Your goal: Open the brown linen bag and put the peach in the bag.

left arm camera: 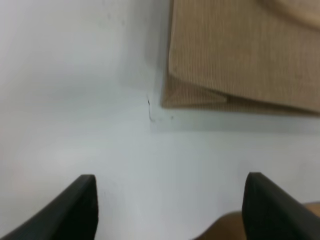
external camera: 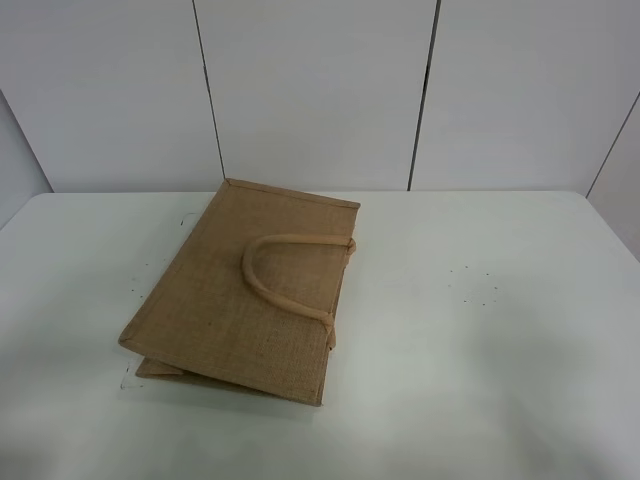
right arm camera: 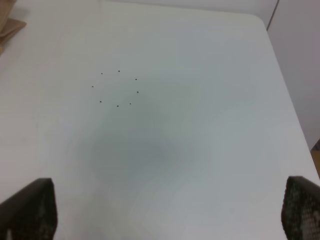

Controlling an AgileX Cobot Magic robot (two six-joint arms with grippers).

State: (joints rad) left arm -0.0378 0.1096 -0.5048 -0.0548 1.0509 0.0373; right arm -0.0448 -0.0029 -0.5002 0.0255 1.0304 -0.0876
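Observation:
The brown linen bag point(external camera: 250, 285) lies flat and closed on the white table point(external camera: 480, 330), left of centre, one beige loop handle point(external camera: 275, 280) resting on top. Its near corner with the folded gusset shows in the left wrist view point(left arm camera: 240, 60). A small corner of it shows in the right wrist view point(right arm camera: 7, 27). The peach is out of view in every frame. My left gripper point(left arm camera: 170, 205) is open and empty above bare table, short of the bag's corner. My right gripper point(right arm camera: 170, 210) is open and empty over the table's right part. Neither gripper shows in the exterior high view.
A ring of small black dots point(right arm camera: 117, 87) marks the table on the right side, also seen in the exterior high view point(external camera: 475, 285). White wall panels point(external camera: 320, 90) stand behind the table. The table's right edge point(right arm camera: 295, 125) is near my right gripper.

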